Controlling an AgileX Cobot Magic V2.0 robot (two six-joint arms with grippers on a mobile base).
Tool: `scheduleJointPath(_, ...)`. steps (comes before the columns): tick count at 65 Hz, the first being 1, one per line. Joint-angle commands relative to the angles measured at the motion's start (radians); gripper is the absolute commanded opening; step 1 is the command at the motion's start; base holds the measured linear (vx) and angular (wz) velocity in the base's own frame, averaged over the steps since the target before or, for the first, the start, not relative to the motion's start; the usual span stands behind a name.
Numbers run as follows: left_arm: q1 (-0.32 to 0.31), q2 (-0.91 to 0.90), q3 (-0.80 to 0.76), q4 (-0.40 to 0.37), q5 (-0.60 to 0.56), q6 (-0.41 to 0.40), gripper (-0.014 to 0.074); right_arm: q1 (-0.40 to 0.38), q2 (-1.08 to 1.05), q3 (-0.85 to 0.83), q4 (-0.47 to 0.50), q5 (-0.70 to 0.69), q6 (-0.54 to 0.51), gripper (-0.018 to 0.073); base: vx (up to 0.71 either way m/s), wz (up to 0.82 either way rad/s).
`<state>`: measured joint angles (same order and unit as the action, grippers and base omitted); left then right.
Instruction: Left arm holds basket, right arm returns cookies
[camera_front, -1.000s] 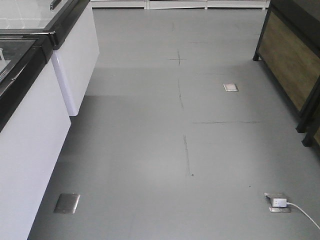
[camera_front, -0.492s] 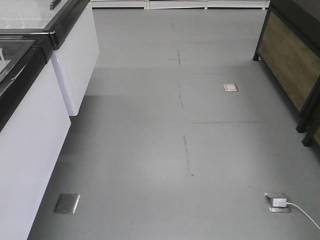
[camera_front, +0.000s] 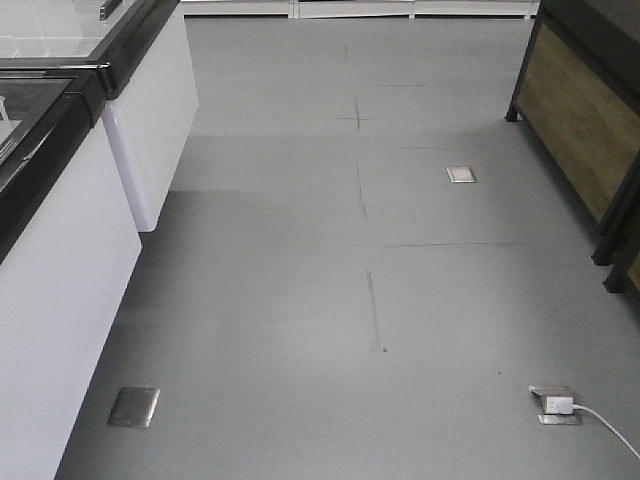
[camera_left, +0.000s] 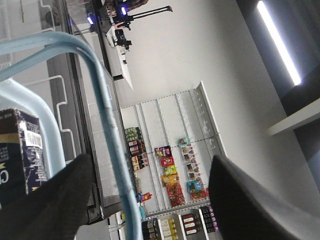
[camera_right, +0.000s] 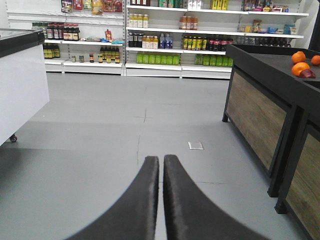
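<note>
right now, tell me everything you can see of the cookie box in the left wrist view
Only part of the cookie box shows, at the left edge of the left wrist view. It looks like dark navy cardboard with a gold-brown band near the top, a white barcode patch on its end and part of a white letter. A light blue basket handle curves past it, and a dark gripper finger hides its lower part. Contact cannot be judged.
</note>
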<state>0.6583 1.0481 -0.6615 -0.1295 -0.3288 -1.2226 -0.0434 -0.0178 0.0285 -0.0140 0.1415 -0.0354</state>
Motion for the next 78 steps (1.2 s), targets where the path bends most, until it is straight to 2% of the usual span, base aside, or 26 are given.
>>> scheduleJointPath(1,0.002,0.014,-0.027,-0.002,-0.082,-0.059,0.0472,-0.004,-0.006,0.017,-0.005,-0.075,-0.006,-0.0006,0.0,0.0)
scheduleJointPath(13,0.0,0.057,-0.028,0.001,-0.113,-0.092,0.0472,-0.004,-0.006,0.017,-0.005,-0.075,-0.006,-0.0006,0.0,0.0)
scheduleJointPath(25,-0.016,0.112,-0.032,0.021,-0.209,-0.112,0.0472,-0.004,-0.006,0.017,-0.005,-0.075,-0.006,-0.0006,0.0,0.0)
scheduleJointPath(38,-0.027,0.17,-0.032,0.025,-0.285,-0.189,0.047,-0.004,-0.006,0.017,-0.005,-0.075,-0.006,-0.0006,0.0,0.0)
scheduleJointPath(58,-0.028,0.234,-0.032,0.025,-0.414,-0.189,0.047,-0.004,-0.006,0.017,-0.005,-0.075,-0.006,-0.0006,0.0,0.0)
scheduleJointPath(65,-0.03,0.247,-0.032,0.03,-0.428,-0.215,0.047,-0.004,-0.006,0.017,-0.005,-0.075,-0.006,-0.0006,0.0,0.0)
scheduleJointPath(78,-0.03,0.28,-0.047,0.032,-0.453,-0.215,0.0458,-0.004,-0.006,0.017,-0.005,-0.075,-0.006,-0.0006,0.0,0.0)
